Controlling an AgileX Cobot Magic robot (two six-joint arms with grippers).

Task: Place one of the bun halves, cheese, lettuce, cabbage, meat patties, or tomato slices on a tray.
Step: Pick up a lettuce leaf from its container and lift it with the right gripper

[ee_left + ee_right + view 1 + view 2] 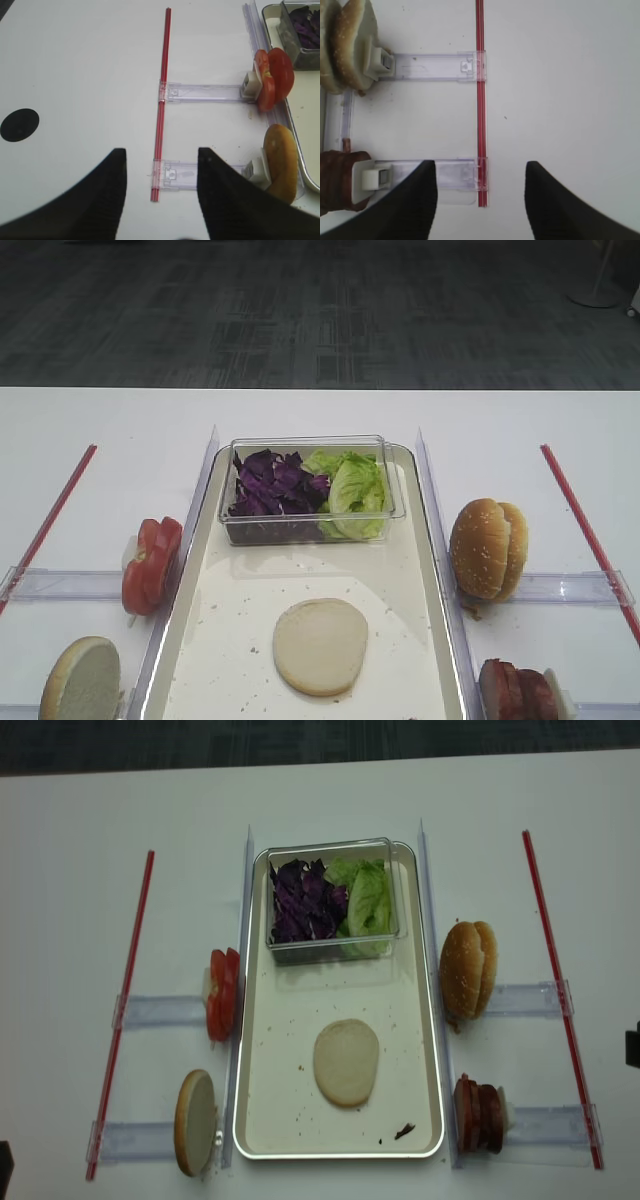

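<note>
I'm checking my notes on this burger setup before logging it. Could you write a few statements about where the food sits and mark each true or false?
1. One bun half lies flat on the tray, pale face up. True.
2. The cabbage and lettuce share one clear tub. True.
3. The tomato slices lie flat on the tray. False: they stand on edge in a holder left of the tray.
4. The meat patties stand right of the tray, near its front corner. True.
5. The right gripper holds a bun. False: its fingers stand apart over bare table, holding nothing.
</note>
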